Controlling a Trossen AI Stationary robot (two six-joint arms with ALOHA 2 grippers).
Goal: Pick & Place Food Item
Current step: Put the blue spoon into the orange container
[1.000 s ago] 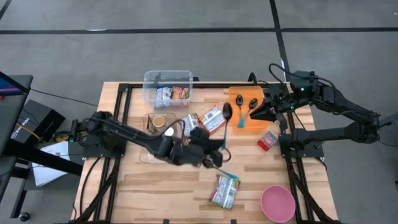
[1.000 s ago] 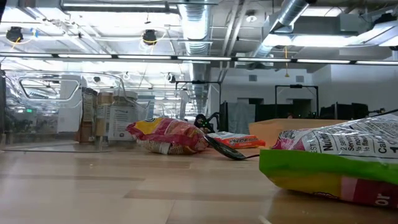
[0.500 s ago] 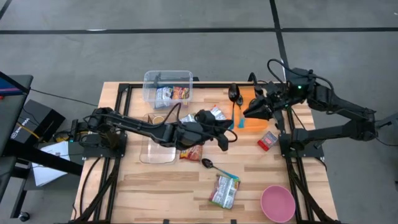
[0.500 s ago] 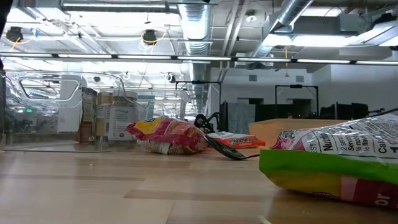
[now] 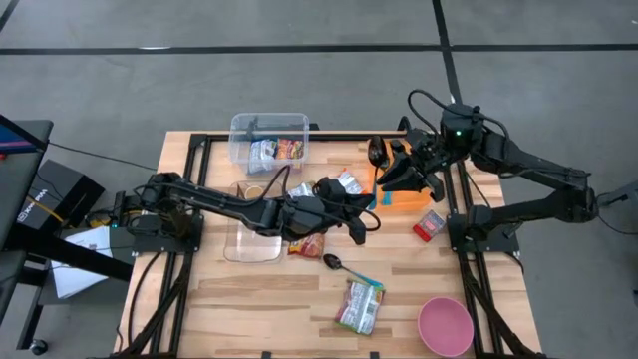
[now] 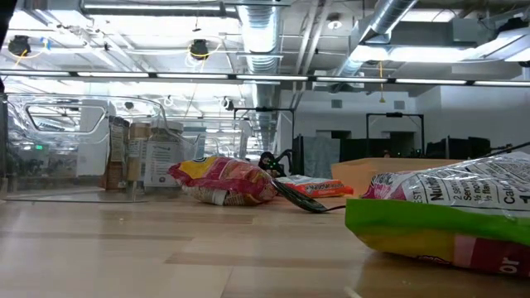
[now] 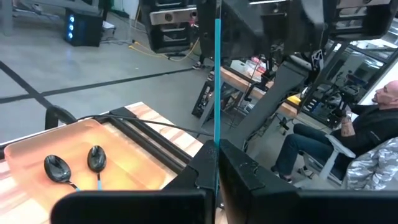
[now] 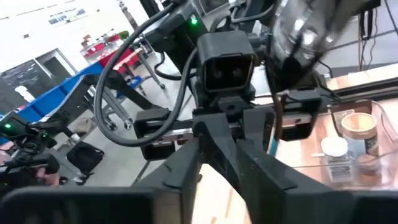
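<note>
Now, line by line:
Left hand [image 5: 364,223]: reaching to the middle of the surface [image 5: 199,309], fingers pressed together on a thin teal handle [image 7: 216,74] that stands up between them.
Right hand [image 5: 387,172]: hovering at the far right, over the left end of the orange tray [image 5: 409,197]; whether it grips anything cannot be told.
Black spoon [image 5: 377,152]: right at the right hand's tip, contact unclear.
Tray contents: two dark spoons [image 7: 57,168] lying side by side.
Food: a red and yellow packet [image 5: 311,244] lies just near of the left arm; a green-edged snack packet [image 5: 361,304] lies at the near side, apart from both hands.
Loose spoon [image 5: 334,263]: between those two packets.
Clear bin [image 5: 269,140]: far side, left of the tray, packets inside.
Pink bowl [image 5: 446,326]: near right corner.
</note>
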